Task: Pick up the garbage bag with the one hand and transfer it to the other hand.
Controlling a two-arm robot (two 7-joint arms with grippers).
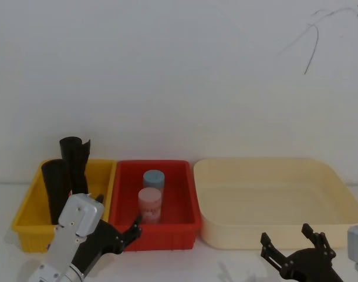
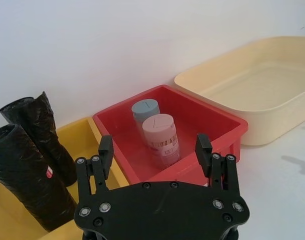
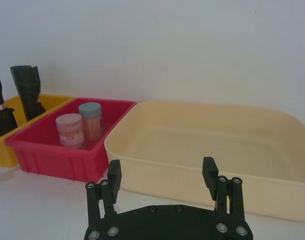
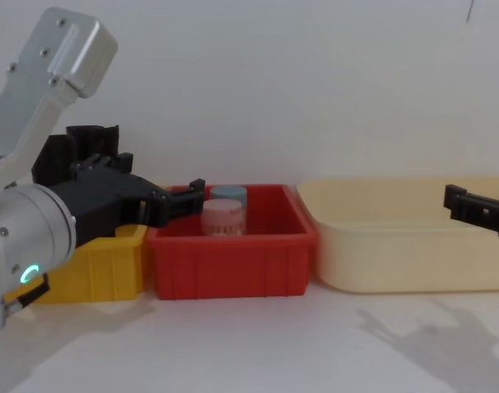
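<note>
Black left gripper (image 2: pixel 154 145) (spread wide) holds nothing.

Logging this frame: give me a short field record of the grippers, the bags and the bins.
left gripper: open, empty, in front of yellow bin and red bin
right gripper: open, empty, in front of cream tray
garbage bag rolls: two, upright in yellow bin, ungrasped
canisters: two, in red bin
transfer: not started
</note>
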